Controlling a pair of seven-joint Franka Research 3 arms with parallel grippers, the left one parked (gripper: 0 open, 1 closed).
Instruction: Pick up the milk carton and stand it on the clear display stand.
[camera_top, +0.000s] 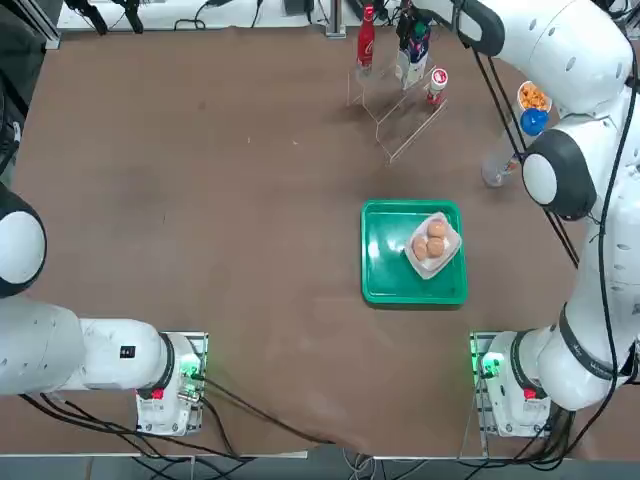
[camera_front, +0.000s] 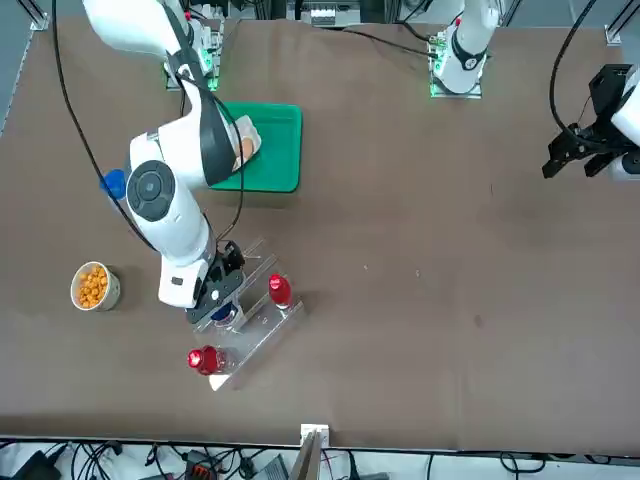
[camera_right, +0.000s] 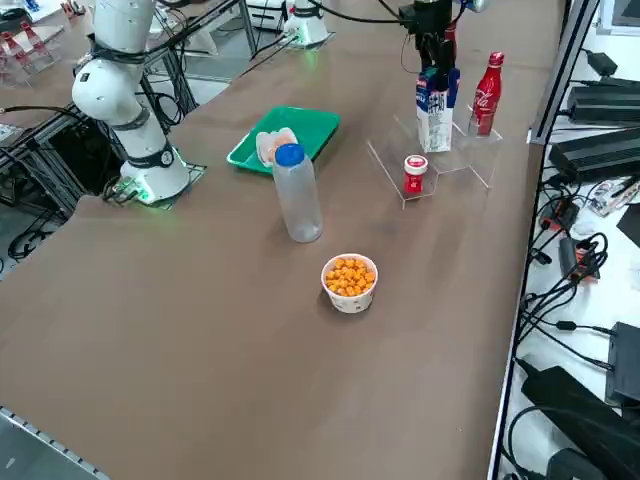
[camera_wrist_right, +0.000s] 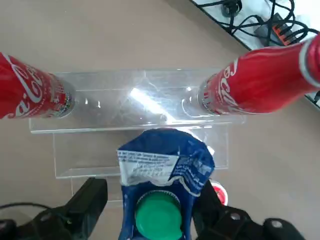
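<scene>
"Before you back off, where does the carton lie from your gripper?"

"Right between the fingers of your right gripper (camera_wrist_right: 151, 192). The milk carton (camera_right: 435, 122) stands upright on the clear display stand (camera_wrist_right: 117, 95), its long axis running up toward your palm. Which tier it stands on, I can't tell for sure."

"Have you still got hold of it, then?"

"No, your fingers are spread wide, with nothing clamped. You can see a narrow gap on one side of the green cap (camera_wrist_right: 159, 216). On the other side, the finger sits so close that you can't tell whether it touches."

"So which way should you go?"

"Straight back along the carton's upright axis, I'd judge. The placing looks done; what seems left is your exit. If you drift sideways, the closer finger could drag the carton or tip it. Swing toward the tall red bottle (camera_right: 487, 95) and you might knock that too. Lift until your fingertips clear the cap, then turn away."
</scene>
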